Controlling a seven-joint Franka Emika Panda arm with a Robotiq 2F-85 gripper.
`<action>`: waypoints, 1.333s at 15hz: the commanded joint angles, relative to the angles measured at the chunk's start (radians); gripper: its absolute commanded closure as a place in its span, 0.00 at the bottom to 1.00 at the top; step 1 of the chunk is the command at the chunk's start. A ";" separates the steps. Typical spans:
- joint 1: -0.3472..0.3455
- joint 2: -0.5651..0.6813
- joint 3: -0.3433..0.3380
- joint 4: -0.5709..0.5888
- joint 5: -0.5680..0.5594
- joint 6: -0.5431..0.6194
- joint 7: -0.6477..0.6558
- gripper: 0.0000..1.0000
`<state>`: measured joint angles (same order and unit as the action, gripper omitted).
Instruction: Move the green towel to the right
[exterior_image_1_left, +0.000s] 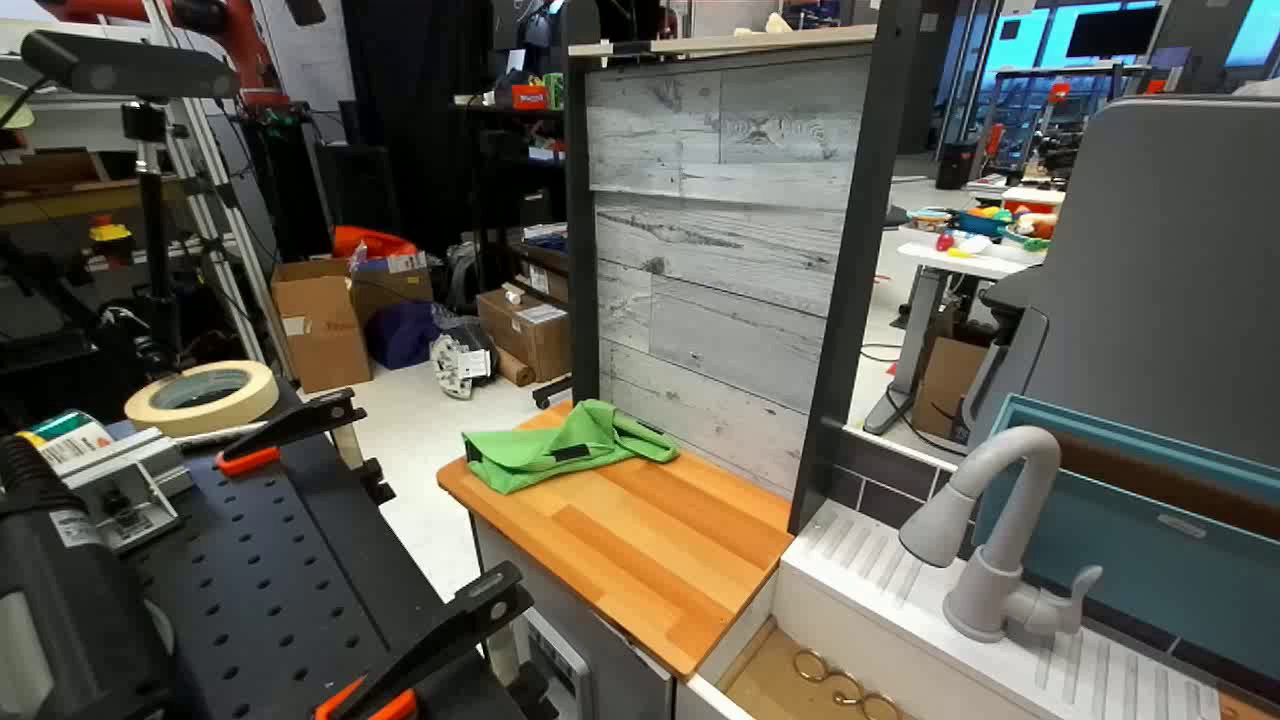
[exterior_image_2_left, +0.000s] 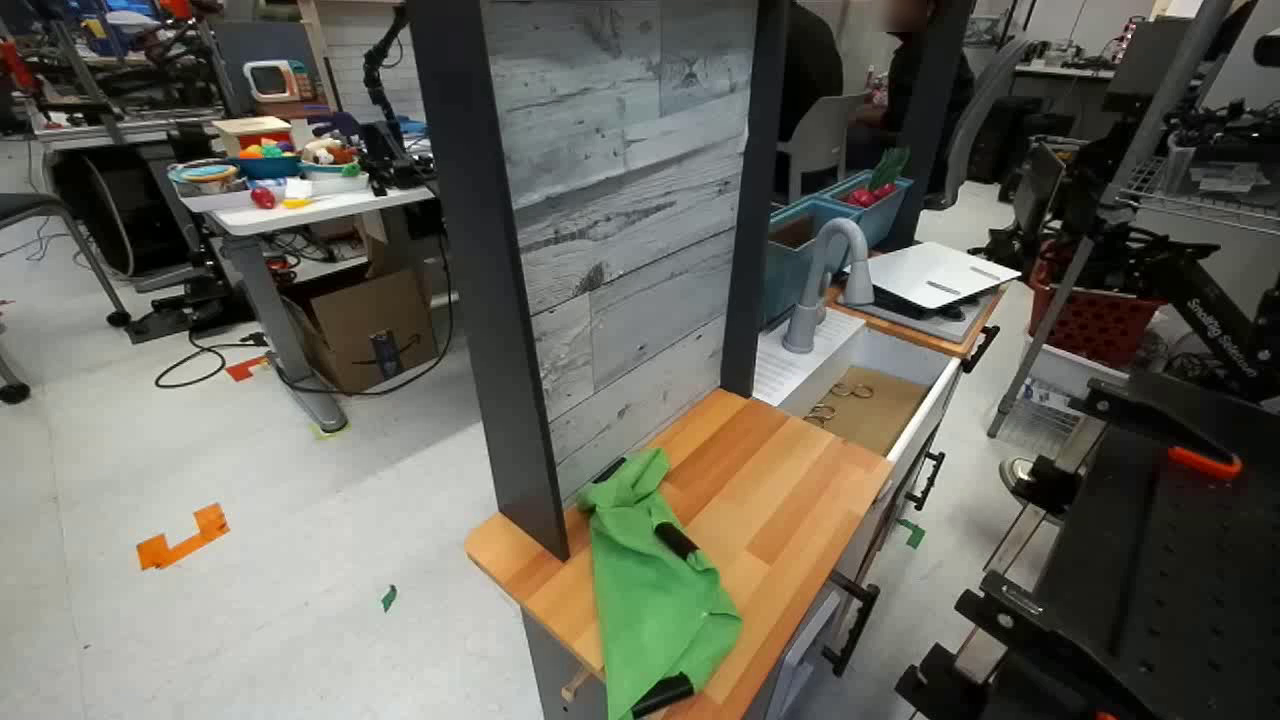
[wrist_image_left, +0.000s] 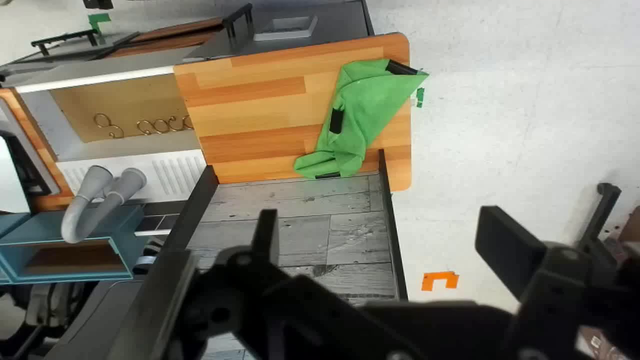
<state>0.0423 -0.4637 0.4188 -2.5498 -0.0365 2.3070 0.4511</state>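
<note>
The green towel (exterior_image_1_left: 525, 458) lies crumpled and partly folded on the wooden counter (exterior_image_1_left: 660, 545), with black strips on it. In an exterior view the towel (exterior_image_2_left: 655, 590) lies at the near end of the counter (exterior_image_2_left: 770, 470), a corner hanging at the edge. In the wrist view the towel (wrist_image_left: 372, 100) is on the end of the counter (wrist_image_left: 250, 117) away from the sink, one corner just past the edge. My gripper (wrist_image_left: 379, 212) is open and empty, high above the scene and apart from the towel. The gripper is not seen in either exterior view.
A tall grey plank panel (exterior_image_1_left: 720, 230) with dark posts stands along the counter's back. A sink (exterior_image_2_left: 880, 400) with a grey faucet (exterior_image_1_left: 1010, 530) and brass rings adjoins the counter. Teal boxes (wrist_image_left: 75, 255) stand behind the faucet. A black perforated table (exterior_image_1_left: 270, 560) with clamps is opposite.
</note>
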 joint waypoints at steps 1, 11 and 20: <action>0.031 0.005 -0.030 0.002 -0.019 -0.003 0.014 0.00; 0.033 0.316 -0.073 0.021 -0.029 0.329 -0.116 0.00; 0.174 0.785 -0.210 0.141 -0.119 0.522 -0.087 0.00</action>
<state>0.1360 0.1732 0.2969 -2.4932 -0.0675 2.7803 0.3126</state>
